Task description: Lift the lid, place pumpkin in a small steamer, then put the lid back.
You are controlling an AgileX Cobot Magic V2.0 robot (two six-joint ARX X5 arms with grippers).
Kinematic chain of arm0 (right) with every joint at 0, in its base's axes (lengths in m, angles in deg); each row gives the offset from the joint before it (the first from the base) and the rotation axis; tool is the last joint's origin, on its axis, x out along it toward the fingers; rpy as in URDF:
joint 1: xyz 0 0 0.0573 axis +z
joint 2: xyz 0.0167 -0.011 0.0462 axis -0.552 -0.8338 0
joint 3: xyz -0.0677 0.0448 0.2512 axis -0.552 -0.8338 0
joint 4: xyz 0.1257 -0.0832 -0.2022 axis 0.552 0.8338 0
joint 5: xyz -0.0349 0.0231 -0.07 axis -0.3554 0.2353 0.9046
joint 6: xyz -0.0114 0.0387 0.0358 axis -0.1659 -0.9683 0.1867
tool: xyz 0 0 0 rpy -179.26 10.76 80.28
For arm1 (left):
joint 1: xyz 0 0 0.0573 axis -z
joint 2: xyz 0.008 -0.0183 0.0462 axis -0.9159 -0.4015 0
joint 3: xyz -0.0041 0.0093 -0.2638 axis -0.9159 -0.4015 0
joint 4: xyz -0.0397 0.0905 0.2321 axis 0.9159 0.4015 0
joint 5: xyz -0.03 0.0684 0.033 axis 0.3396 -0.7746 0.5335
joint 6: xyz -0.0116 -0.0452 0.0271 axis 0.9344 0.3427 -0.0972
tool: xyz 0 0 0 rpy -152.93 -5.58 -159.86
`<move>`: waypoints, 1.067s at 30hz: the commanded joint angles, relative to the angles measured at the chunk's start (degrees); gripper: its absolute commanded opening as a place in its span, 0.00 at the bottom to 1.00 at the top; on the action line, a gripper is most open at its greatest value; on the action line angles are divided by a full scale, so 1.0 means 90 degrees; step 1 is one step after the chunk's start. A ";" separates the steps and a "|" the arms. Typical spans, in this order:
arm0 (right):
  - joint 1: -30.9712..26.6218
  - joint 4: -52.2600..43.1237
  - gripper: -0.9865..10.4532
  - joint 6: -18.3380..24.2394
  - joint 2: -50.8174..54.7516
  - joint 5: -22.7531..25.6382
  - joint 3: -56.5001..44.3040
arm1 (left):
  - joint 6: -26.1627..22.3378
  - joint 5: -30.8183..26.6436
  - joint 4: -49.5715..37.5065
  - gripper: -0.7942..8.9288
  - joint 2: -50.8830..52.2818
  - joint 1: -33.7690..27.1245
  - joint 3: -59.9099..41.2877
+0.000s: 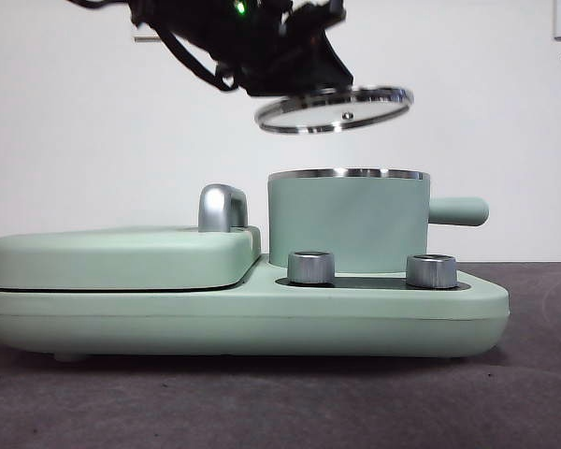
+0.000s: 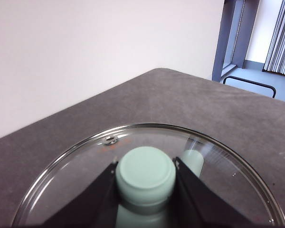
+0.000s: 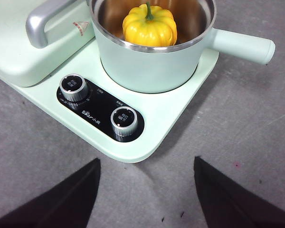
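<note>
Front view shows the left gripper (image 1: 299,79) coming in dark from the top, holding the lid (image 1: 335,108) in the air above the small steamer (image 1: 348,220). The lid is tilted, its right edge higher than its left, and it is clear of the pot's steel rim with open space between them. The steamer stands on the right half of a mint-green cooker base (image 1: 243,313), its stubby handle pointing right. To its left lies the flat griddle cover (image 1: 122,257) with a chrome handle (image 1: 222,208) near the pot. Two metal knobs (image 1: 310,267) sit on the near edge of the base, in front of the steamer.

From the left wrist view, the two black jaws are clenched on the mint-green knob (image 2: 146,175) of the lid (image 2: 61,175), one on each side, touching it. The glass disc spreads around the knob, with the grey table (image 2: 190,104) seen beyond and through it.

From the right wrist view, the pumpkin (image 3: 149,26) sits inside the small steamer (image 3: 152,66), on its steel floor, green stem upward. The right gripper (image 3: 147,194) hangs over the grey table on the near side of the cooker, its jaws spread wide apart and holding nothing, well apart from the pot.
</note>
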 commanded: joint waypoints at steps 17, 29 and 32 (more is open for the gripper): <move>0.0046 -0.0046 0.35 -0.0073 -0.0155 0.0051 0.0032 | -0.0316 -0.0002 -0.0498 0.09 -0.0578 0.0236 0.0112; 0.0046 -0.0039 0.35 -0.0073 -0.0197 0.0051 0.0032 | -0.0612 -0.0005 -0.0240 0.09 -0.0760 0.0245 0.0112; 0.0046 -0.0036 0.35 -0.0073 -0.0197 0.0051 0.0032 | -0.0724 -0.0005 -0.0155 0.09 -0.0763 0.0277 0.0112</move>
